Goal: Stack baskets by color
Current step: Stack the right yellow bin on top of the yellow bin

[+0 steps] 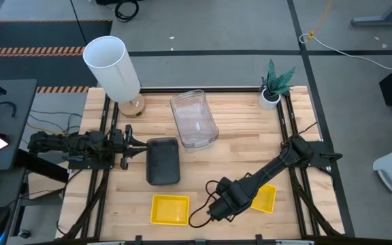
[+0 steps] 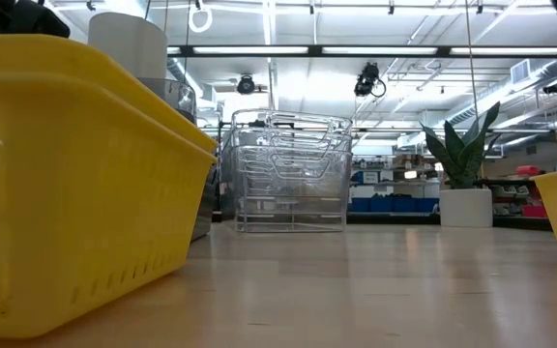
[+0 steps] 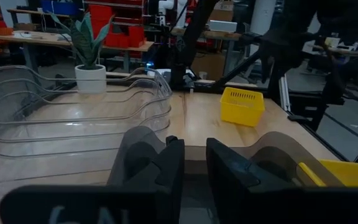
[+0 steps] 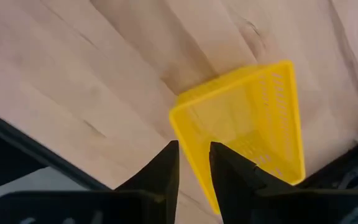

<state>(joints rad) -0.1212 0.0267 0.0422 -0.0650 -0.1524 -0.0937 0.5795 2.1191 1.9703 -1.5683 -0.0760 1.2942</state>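
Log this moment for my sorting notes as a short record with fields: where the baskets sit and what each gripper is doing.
clear baskets: nested stack at the table's far middle
grey basket: lies mid-table, beside the clear stack
yellow baskets: one near the front edge; another to its right, partly under the right arm
left gripper: at the grey basket's left rim, fingers part open, not gripping its wall
right gripper: above the right-hand yellow basket, fingers either side of its rim, grip not confirmed
other items: white cylinder, potted plant at the far corners

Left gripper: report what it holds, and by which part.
The left gripper holds nothing; its fingers are part open at the dark grey basket's rim.
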